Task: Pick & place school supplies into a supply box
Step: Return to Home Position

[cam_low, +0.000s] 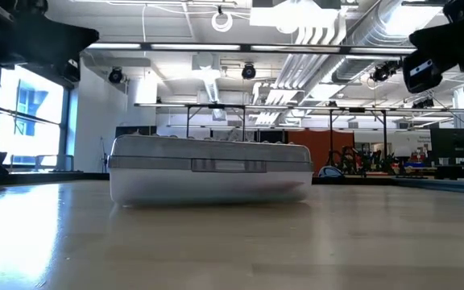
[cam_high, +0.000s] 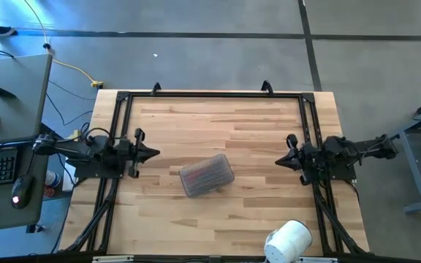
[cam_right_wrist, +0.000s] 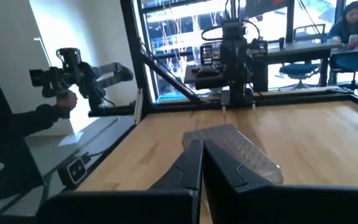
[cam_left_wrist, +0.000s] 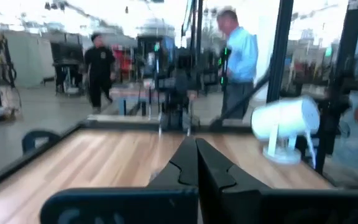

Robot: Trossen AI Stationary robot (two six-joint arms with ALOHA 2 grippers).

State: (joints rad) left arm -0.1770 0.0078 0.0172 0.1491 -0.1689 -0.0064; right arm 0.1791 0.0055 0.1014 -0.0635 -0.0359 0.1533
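The supply box lies flat on its base in the middle of the table, its greyish ribbed lid closed; it also shows in the low view and the right wrist view. Faint colour shows through the lid, but I cannot make out any pens or pencils. My left gripper hovers shut above the table, left of the box, its fingers together. My right gripper hovers shut to the right of the box, its fingertips meeting. Both point toward the box and touch nothing.
A fat white cylindrical roll stands at the table's near edge toward the right, also seen in the left wrist view. A black frame borders the tabletop. A desk with keyboard and mouse sits beyond the left edge. People stand in the room behind.
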